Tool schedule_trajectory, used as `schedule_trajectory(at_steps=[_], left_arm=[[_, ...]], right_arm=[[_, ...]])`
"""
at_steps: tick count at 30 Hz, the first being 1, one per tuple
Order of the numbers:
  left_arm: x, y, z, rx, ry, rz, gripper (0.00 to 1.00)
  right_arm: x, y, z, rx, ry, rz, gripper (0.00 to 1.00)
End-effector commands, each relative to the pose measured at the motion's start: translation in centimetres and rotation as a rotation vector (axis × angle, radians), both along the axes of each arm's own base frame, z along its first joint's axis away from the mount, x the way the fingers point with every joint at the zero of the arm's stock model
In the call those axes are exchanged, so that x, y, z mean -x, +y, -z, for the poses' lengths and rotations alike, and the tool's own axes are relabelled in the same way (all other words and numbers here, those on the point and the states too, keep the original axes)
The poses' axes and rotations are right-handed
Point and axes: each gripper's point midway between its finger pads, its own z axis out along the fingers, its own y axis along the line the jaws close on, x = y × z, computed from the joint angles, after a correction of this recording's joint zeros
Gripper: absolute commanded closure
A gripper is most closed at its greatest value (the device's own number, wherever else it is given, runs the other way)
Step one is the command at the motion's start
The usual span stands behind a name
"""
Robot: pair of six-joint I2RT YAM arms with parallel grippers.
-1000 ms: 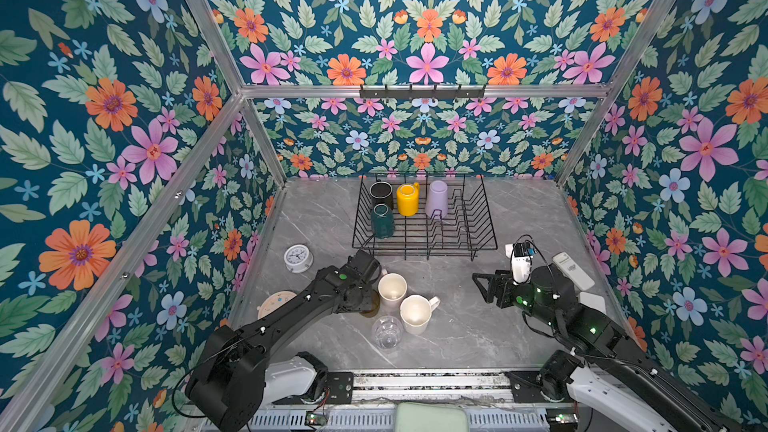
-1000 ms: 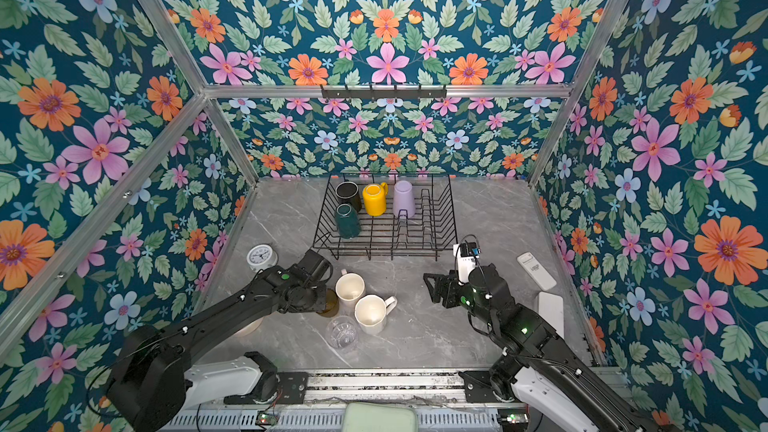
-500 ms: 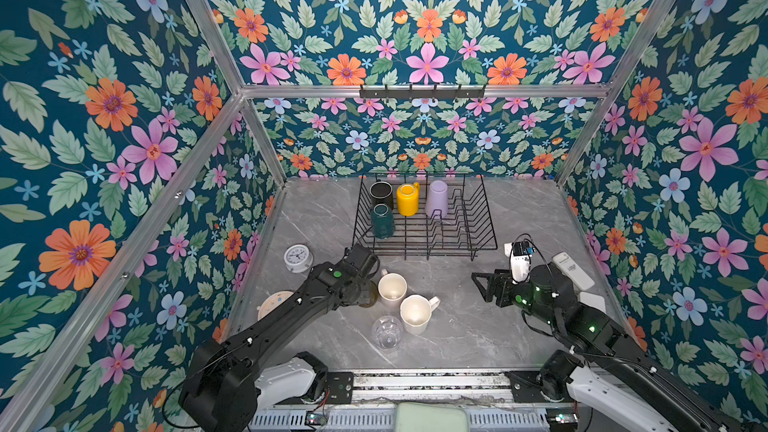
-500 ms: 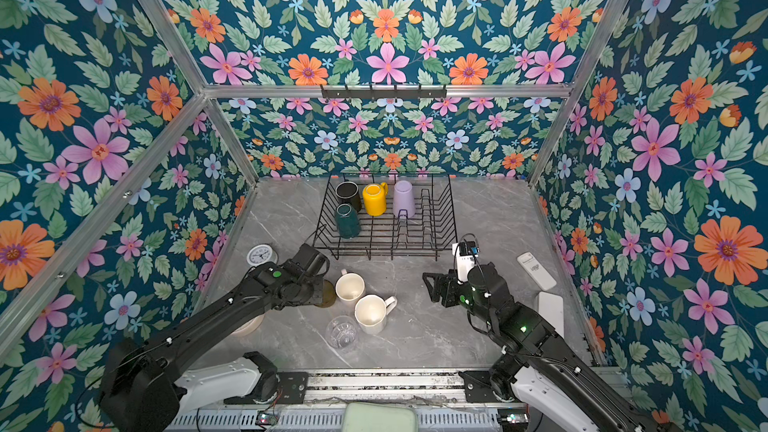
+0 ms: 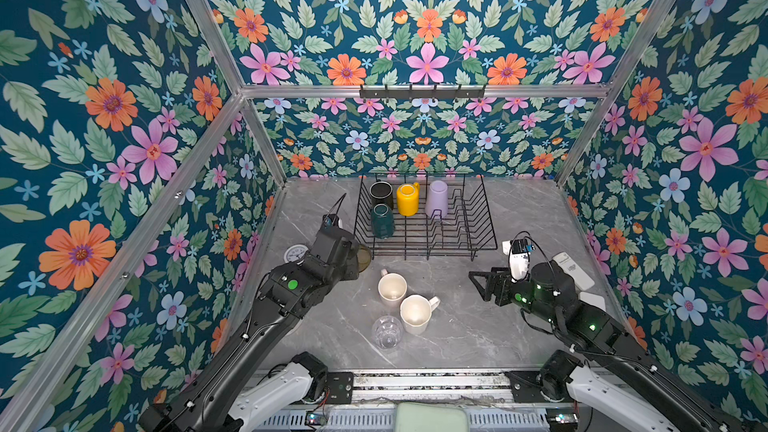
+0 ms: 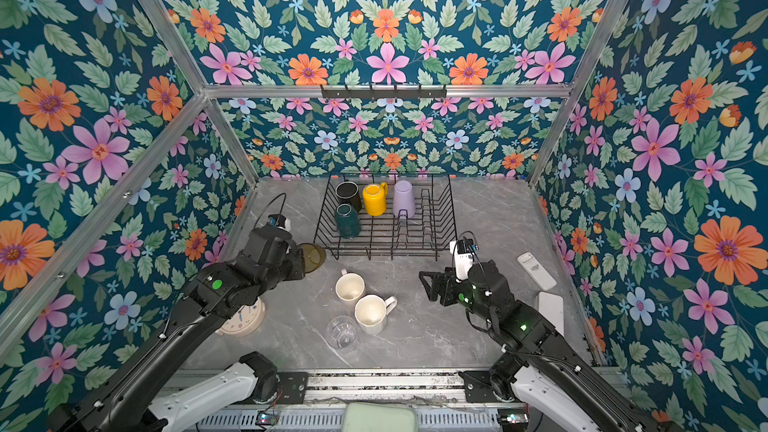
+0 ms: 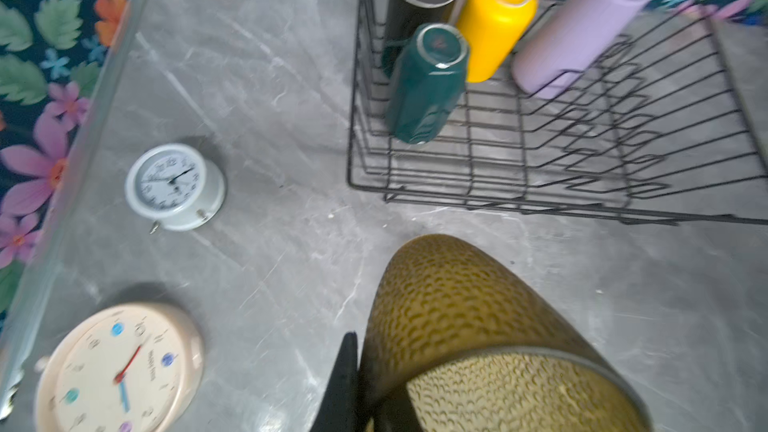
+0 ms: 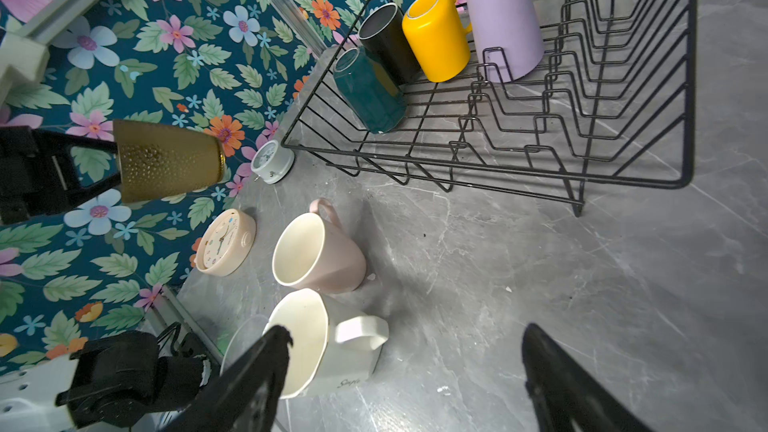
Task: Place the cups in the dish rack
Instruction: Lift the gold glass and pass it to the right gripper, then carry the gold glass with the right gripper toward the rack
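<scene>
My left hand [image 8: 110, 166] grips amber glass [image 8: 166, 162] aloft by dish rack [image 5: 457, 226] corner; right hand [image 8: 407, 336] spread, empty.

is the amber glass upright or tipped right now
Tipped: the amber glass lies sideways, gripped at one end by the left gripper.

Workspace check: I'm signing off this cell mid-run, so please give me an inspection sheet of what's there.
Surface: grey marbled table, a few small specks.
Job's things: dish rack holds black mug, yellow mug, dark green mug, lilac tumbler; pale pink mug, white mug, clear glass on the table; amber glass held off it.
Clutter: white clock, pink clock, remote, white box.
Grippers: left gripper shut on the amber glass; right gripper open, empty.
Cables: wrist-camera cable loops above the left wrist, untangled.
Surroundings: floral walls, aluminium frame, hook rail.
</scene>
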Motion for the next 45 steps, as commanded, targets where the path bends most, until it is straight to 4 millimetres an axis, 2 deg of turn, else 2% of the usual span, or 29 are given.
schedule_trajectory(at_steps=[1,4,7,9,13,15,21,30,45], left_arm=[[-1.2,-4.9,-2.1,0.184,-0.076,0.183,1.0],[-1.8,-8.6,-2.6,0.333,-0.077,0.321,1.0],[-1.9,-11.6,-3.9,0.471,-0.112,0.46,1.0],[-1.6,-13.1,-4.9,0.552,-0.124,0.554,1.0],[-0.9,-14.7,-6.1,0.709,-0.13,0.702,1.0],[-0.3,-15.2,-6.5,0.763,-0.128,0.756,1.0],[1.0,-16.0,-5.9,0.817,-0.103,0.853,1.0],[1.9,-16.4,-5.7,0.886,-0.088,0.91,1.0],[2.6,-16.9,-5.3,0.933,-0.062,0.938,1.0]], right_arm=[[0.3,1.3,-2.0,-0.072,-0.055,-0.066,0.12],[0.9,2.7,-3.4,-0.138,-0.083,-0.146,0.12],[1.8,4.3,-4.6,-0.211,-0.104,-0.248,0.11],[2.4,5.4,-5.3,-0.26,-0.109,-0.317,0.11],[3.1,6.7,-6.5,-0.352,-0.135,-0.406,0.11],[3.3,7.2,-7.1,-0.379,-0.149,-0.439,0.11],[3.0,7.4,-8.3,-0.438,-0.157,-0.468,0.1],[2.6,8.0,-9.7,-0.477,-0.17,-0.507,0.1],[0.8,9.8,-9.1,-0.515,-0.092,-0.519,0.11]])
